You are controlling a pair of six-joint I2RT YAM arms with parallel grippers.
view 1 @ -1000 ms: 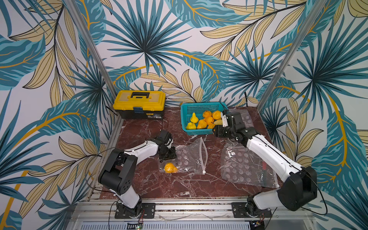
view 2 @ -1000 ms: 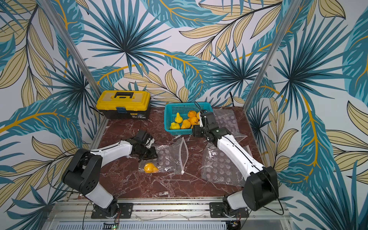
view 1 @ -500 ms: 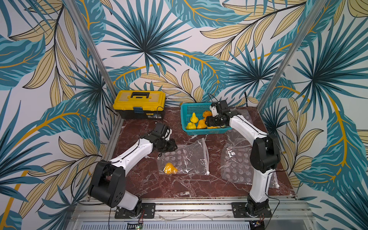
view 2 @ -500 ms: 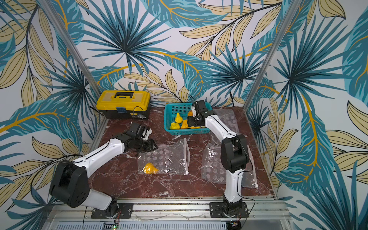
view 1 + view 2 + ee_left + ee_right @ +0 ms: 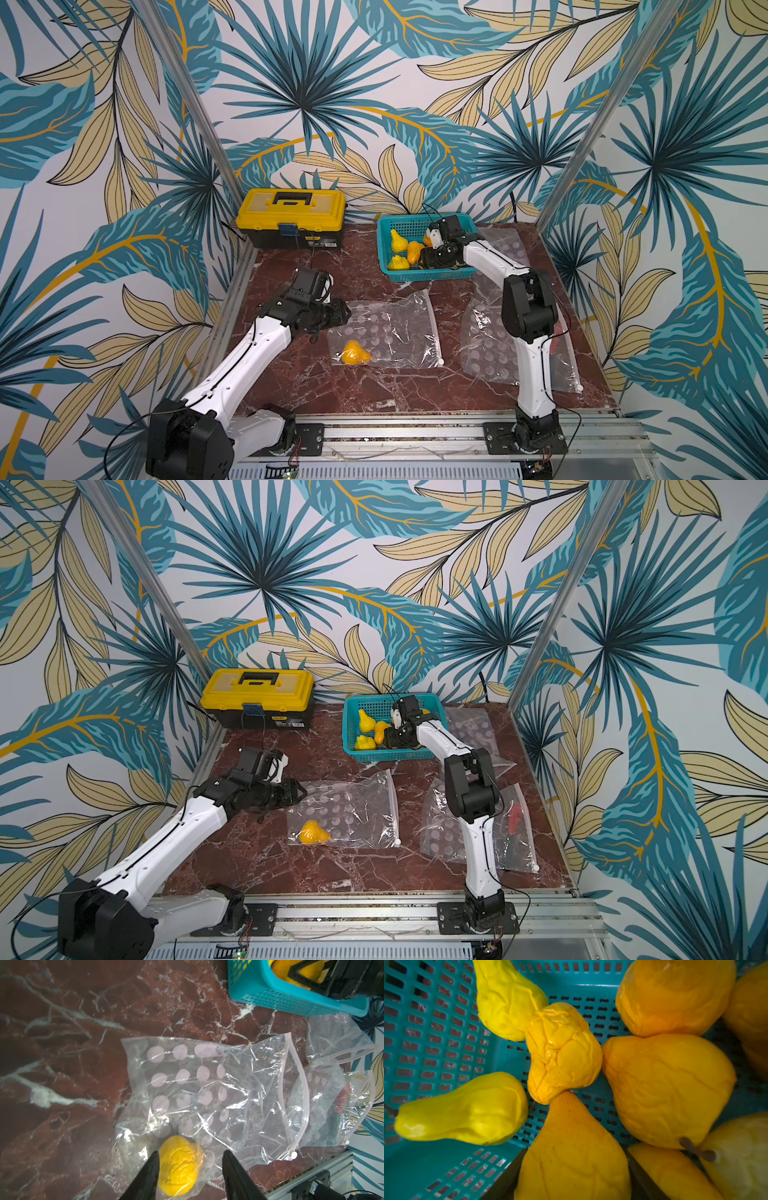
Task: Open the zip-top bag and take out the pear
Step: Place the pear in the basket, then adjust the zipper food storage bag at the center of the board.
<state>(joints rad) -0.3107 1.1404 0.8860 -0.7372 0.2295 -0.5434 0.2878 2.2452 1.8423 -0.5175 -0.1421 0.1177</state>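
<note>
A clear dotted zip-top bag (image 5: 395, 332) (image 5: 353, 808) (image 5: 207, 1084) lies flat mid-table, its zip edge (image 5: 432, 328) toward the right arm. An orange-yellow pear (image 5: 355, 353) (image 5: 313, 833) (image 5: 179, 1165) sits inside at the near left corner. My left gripper (image 5: 347, 311) (image 5: 301, 791) (image 5: 189, 1157) hovers open by the bag's left edge, touching nothing. My right gripper (image 5: 423, 258) (image 5: 388, 737) (image 5: 575, 1150) reaches into the teal basket (image 5: 432, 274) (image 5: 436, 1043). An orange pear (image 5: 571, 1167) fills the gap between its fingers. Several other pears lie around it.
A yellow toolbox (image 5: 291, 220) stands at the back left. More clear bags (image 5: 486, 349) (image 5: 498, 245) lie on the right around the right arm; one holds a red thing (image 5: 515, 816). The metal rail (image 5: 415, 428) runs along the front edge.
The left gripper has let go of the bag's left edge, opened and drawn back. The right gripper has moved from the basket's near edge into the basket with the orange pear.
</note>
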